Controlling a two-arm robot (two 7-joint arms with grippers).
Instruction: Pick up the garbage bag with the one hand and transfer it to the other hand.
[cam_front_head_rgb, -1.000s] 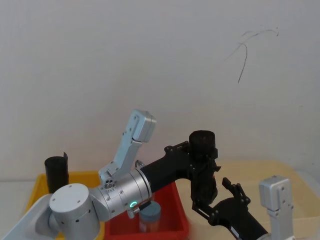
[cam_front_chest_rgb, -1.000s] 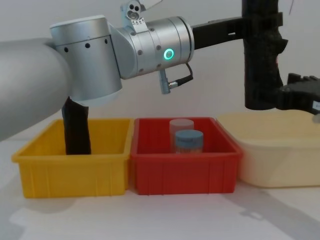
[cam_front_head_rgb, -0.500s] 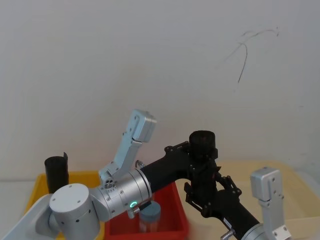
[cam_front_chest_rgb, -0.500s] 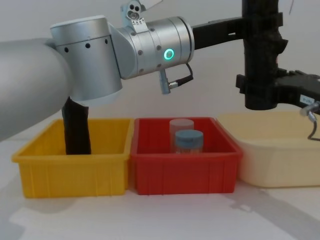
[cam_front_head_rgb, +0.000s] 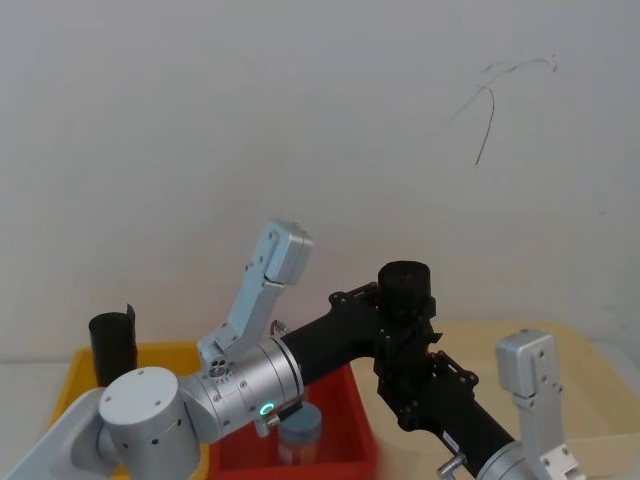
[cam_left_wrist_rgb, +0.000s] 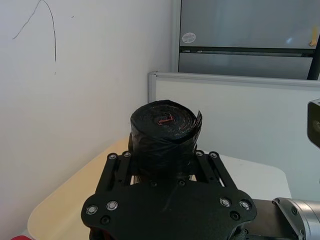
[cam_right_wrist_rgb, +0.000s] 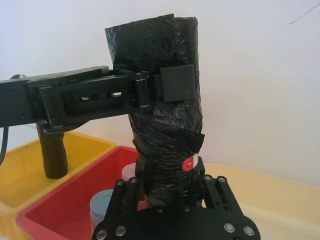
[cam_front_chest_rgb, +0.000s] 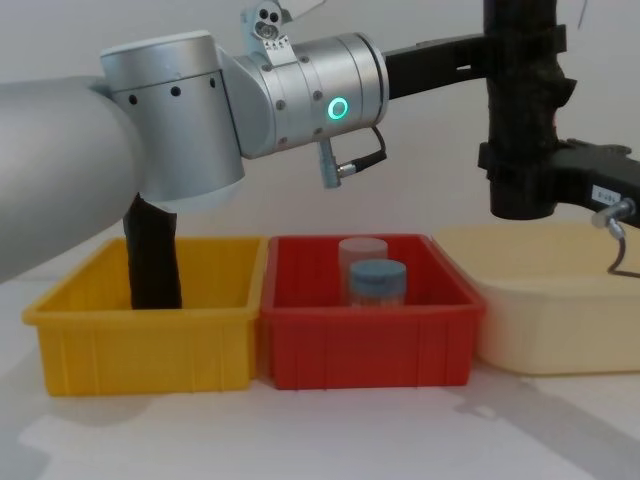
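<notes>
The garbage bag (cam_front_chest_rgb: 520, 110), a tall lumpy black roll, hangs upright in the air above the gap between the red bin and the cream tub. My left gripper (cam_front_chest_rgb: 520, 45), on the thick silver arm with the green ring, is shut on its upper part; one finger pad (cam_right_wrist_rgb: 177, 82) presses its side. My right gripper (cam_front_chest_rgb: 520, 170) comes in from the right, and its fingers hug the bag's lower part (cam_right_wrist_rgb: 167, 165). From the head, the bag (cam_front_head_rgb: 405, 290) stands between the left gripper (cam_front_head_rgb: 405, 310) and the right gripper (cam_front_head_rgb: 405, 385). The roll's top (cam_left_wrist_rgb: 165, 120) rises above the left fingers.
Below stand a yellow bin (cam_front_chest_rgb: 140, 350) holding a slimmer black roll (cam_front_chest_rgb: 152, 255), a red bin (cam_front_chest_rgb: 365, 350) with two capped jars (cam_front_chest_rgb: 375, 280), and a cream tub (cam_front_chest_rgb: 560, 320) on the right. A white wall is close behind.
My right gripper came in from the right, put its fingers around the bag's lower part and closed them on it. The left arm and the bag stayed still.
</notes>
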